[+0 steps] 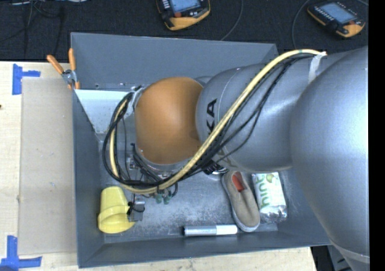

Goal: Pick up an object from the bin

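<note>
A yellow plastic piece [114, 211] lies at about 8 o'clock on the floor of the bin [180, 56], close to the near-left corner. It is a stubby, cup-like form. Its long axis runs roughly 12 to 6 o'clock, with a squarer end toward 12 and a wider, rounded, flaring end toward 6. It is plain bright yellow with no markings visible.

Just at its 3 o'clock, touching or nearly touching it, a dark part of the gripper [136, 209] comes down from under the arm's orange cover [167, 120] and looped cables. Whether the gripper is open or closed cannot be told, and nothing can be seen held in it.

At 6 o'clock, near the front wall, lies a slim grey-and-white marker [210, 230], its axis running 9 to 3. At about 4 o'clock rests a beige slipper-shaped thing [243, 209] with a red strip inside, pointing 11 to 5. Just beside it, at its 3 o'clock, lies a white packet [269, 194] with green lettering.
</note>
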`<action>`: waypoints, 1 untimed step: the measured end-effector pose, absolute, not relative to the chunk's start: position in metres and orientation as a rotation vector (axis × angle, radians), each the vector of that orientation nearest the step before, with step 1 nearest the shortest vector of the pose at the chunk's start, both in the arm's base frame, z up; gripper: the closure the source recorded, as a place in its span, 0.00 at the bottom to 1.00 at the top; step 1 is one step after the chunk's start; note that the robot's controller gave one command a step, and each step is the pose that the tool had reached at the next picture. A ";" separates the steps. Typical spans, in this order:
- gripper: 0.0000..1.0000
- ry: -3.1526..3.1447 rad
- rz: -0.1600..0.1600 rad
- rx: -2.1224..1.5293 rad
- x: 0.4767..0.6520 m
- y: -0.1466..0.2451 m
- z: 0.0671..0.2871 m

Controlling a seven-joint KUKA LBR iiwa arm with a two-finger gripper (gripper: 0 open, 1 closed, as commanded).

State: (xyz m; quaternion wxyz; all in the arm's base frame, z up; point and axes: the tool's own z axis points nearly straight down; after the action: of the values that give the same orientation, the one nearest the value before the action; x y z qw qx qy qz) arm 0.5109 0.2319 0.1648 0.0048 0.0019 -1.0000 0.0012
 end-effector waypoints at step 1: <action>0.00 -3.135 0.002 0.074 0.580 0.246 0.159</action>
State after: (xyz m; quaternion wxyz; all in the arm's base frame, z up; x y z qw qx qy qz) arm 0.5795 0.2458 0.1592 0.0027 0.0237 -0.9997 0.0007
